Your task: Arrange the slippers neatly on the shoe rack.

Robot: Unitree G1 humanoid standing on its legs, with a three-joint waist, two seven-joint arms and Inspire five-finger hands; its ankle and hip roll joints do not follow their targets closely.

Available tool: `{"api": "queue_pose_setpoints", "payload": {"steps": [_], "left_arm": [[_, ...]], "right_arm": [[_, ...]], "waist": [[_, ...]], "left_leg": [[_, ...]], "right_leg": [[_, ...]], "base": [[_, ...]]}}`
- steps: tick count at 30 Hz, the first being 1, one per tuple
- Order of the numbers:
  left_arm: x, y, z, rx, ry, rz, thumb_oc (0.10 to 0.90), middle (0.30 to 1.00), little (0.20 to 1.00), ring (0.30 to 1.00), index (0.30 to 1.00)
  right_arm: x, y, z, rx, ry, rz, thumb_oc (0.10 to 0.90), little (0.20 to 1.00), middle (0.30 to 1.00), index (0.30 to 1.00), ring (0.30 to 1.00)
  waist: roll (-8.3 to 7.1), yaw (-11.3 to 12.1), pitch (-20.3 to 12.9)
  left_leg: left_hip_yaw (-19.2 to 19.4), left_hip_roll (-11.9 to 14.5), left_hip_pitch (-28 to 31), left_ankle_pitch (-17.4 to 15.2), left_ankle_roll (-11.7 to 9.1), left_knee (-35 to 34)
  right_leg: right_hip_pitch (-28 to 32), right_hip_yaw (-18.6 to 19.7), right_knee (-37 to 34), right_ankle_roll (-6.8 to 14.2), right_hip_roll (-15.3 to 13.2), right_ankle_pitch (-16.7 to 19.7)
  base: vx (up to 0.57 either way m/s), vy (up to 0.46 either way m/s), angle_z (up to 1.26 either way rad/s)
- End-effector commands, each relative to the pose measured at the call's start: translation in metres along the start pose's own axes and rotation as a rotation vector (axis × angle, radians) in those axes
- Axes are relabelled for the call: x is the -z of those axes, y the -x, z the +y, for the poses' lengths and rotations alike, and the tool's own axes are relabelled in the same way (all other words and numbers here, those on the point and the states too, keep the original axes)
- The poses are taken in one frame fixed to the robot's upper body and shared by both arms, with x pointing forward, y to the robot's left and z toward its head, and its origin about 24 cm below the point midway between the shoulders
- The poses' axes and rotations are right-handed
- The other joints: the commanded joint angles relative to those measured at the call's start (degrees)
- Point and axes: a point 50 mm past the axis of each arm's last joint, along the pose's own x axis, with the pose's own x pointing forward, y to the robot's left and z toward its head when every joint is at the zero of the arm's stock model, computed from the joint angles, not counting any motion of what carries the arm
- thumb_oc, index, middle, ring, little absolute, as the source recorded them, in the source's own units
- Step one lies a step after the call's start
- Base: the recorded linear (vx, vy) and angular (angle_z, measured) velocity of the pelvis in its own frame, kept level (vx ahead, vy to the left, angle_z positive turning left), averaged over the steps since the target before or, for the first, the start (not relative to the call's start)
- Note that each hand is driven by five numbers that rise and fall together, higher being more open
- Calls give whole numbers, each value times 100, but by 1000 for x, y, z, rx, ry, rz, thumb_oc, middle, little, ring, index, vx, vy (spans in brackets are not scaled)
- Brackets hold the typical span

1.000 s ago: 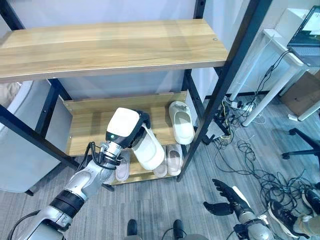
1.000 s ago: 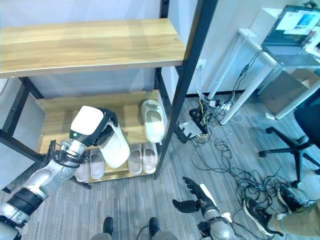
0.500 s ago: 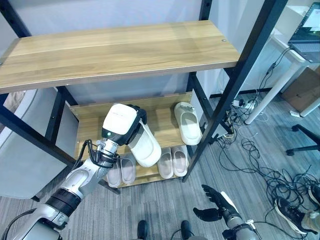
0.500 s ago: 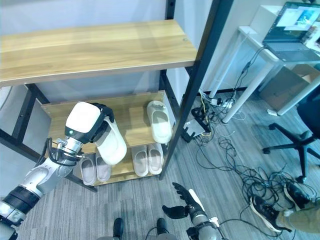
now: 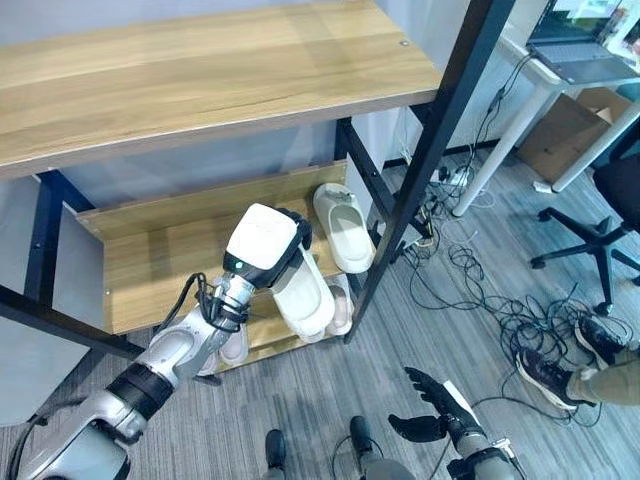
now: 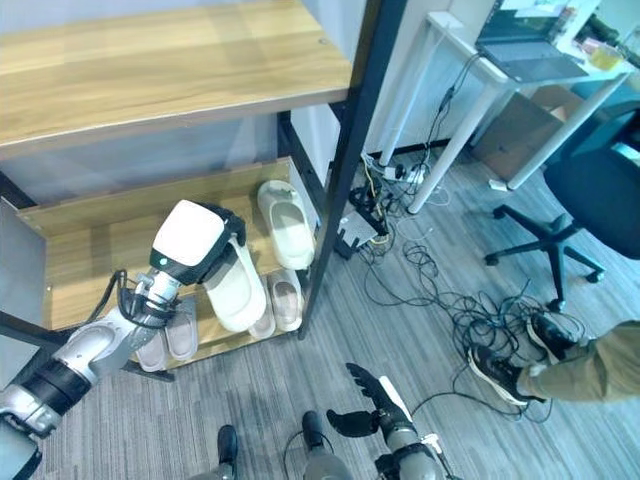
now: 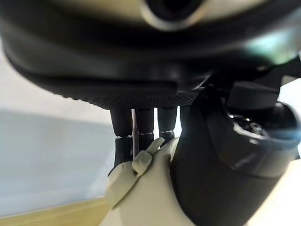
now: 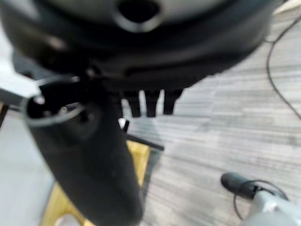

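The wooden shoe rack (image 5: 200,245) holds one cream slipper (image 5: 344,225) at the right end of its middle shelf. On the bottom shelf (image 6: 215,341), a grey pair (image 6: 170,335) sits at the left and a cream pair (image 6: 285,298) at the right. The left hand (image 5: 285,240) curls its fingers (image 7: 141,129) around another cream slipper (image 5: 305,295), held in front of the rack. The right hand (image 5: 430,410) hangs low over the grey floor (image 5: 450,330), fingers relaxed and spread. No legible writing.
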Motion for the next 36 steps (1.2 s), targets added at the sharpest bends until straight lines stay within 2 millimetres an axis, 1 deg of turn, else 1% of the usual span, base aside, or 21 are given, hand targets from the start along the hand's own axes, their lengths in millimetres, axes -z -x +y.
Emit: {"api": "queue_pose_setpoints", "payload": {"steps": [1,2,3,6,10,12,13,15,17,24,27,29,31,33,36], "left_arm": [[9,-62,67,-326,-138,-78,400,300,300,300,300],[9,-62,67,-326,-138,-79,400,300,300,300,300],[9,-68,74,-349,-172,-95,400,300,300,300,300],[8,-76,81,-362,-225,-129,400,300,300,300,300],[7,-86,91,-381,-279,-157,400,300,300,300,300],[5,-94,101,-396,-331,-190,400,300,300,300,300],[5,-94,101,-397,-331,-192,400,300,300,300,300],[7,-97,108,-406,-374,-204,400,300,300,300,300],[12,-96,113,-418,-396,-195,400,300,300,300,300],[16,-91,126,-461,-428,-192,400,300,300,300,300],[17,-87,130,-479,-414,-189,400,300,300,300,300],[14,-78,130,-500,-384,-193,400,300,300,300,300],[12,-76,128,-504,-374,-199,400,300,300,300,300],[11,-77,129,-505,-375,-206,400,300,300,300,300],[14,-80,136,-504,-404,-217,400,300,300,300,300]], "right_arm": [[-42,-10,-37,107,47,-210,800,900,900,900,900],[-42,-10,-37,107,47,-210,800,900,900,900,900],[-42,-12,-37,109,50,-210,800,900,900,900,900],[-45,-15,-41,122,56,-218,800,900,900,900,900],[-48,-15,-45,140,49,-234,800,900,900,900,900],[-46,-15,-49,156,42,-226,800,900,900,900,900],[-46,-15,-49,157,40,-227,800,900,900,900,900],[-45,-14,-50,165,17,-225,800,900,900,900,900],[-42,-13,-50,169,11,-218,800,900,900,900,900],[-35,-10,-50,152,12,-190,800,900,900,900,900],[-31,-9,-48,149,2,-177,800,900,900,900,900],[-25,-6,-47,143,0,-156,800,900,900,900,900],[-23,-5,-46,135,5,-148,800,900,900,900,900],[-23,-5,-47,132,11,-149,800,900,900,900,900],[-27,-7,-52,138,17,-160,800,900,900,900,900]], "waist": [[111,50,110],[109,54,108],[96,38,143],[83,21,191],[104,-31,262],[128,-57,296],[125,-54,298],[147,-65,336],[156,-44,337],[148,26,284],[130,64,280],[125,105,263],[126,122,261],[131,126,260],[119,130,310]], "left_leg": [[-30,-121,-107,-521,236,34],[-28,-121,-110,-521,236,35],[-5,-141,-181,-511,246,48],[1,-173,-310,-483,258,44],[0,-212,-471,-454,258,25],[-6,-245,-545,-438,265,21],[-9,-246,-550,-436,266,22],[-28,-272,-603,-430,267,22],[-32,-303,-609,-442,269,21],[-89,-317,-522,-494,292,50],[-112,-312,-495,-506,297,58],[-126,-321,-456,-534,301,71],[-133,-328,-444,-546,304,80],[-137,-327,-438,-547,303,85],[-147,-322,-473,-531,302,105]], "right_leg": [[91,-25,32,313,173,-645],[88,-23,32,313,173,-644],[5,17,32,333,169,-612],[-135,38,32,341,148,-560],[-301,-7,32,361,111,-512],[-366,-40,32,382,85,-487],[-369,-43,32,383,84,-487],[-412,-81,32,413,54,-475],[-419,-109,32,430,37,-467],[-324,-155,32,436,26,-486],[-289,-168,32,439,21,-498],[-235,-183,32,435,7,-524],[-212,-192,32,424,3,-535],[-200,-203,32,419,2,-535],[-212,-227,32,418,2,-517]], "base": [[-10,34,-22],[-9,51,-22],[-6,50,-16],[-7,55,-3],[-7,52,-4],[1,57,2],[6,47,5],[3,41,6],[11,30,4],[3,3,1],[0,0,0],[0,0,0],[0,0,0],[5,3,9],[-8,0,10]]}}
